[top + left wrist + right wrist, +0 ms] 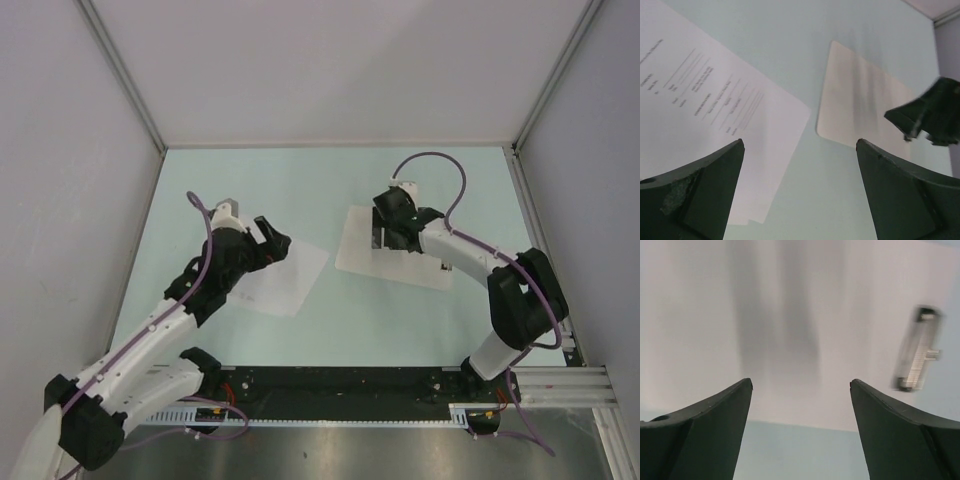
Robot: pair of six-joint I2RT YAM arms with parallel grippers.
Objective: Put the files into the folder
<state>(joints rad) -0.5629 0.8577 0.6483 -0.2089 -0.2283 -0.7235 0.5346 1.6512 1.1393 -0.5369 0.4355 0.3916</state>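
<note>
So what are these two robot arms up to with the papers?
The job is to get the printed files into the white folder. Nothing is filed yet: the files lie on the table beside the folder, a gap between them. The left gripper hovers open over the files, the right gripper open over the folder near its clip. Neither holds anything.

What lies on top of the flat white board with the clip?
On the flat white board, only its small metal clip shows; nothing else lies on the visible part. The right arm hides the rest from above.
</note>
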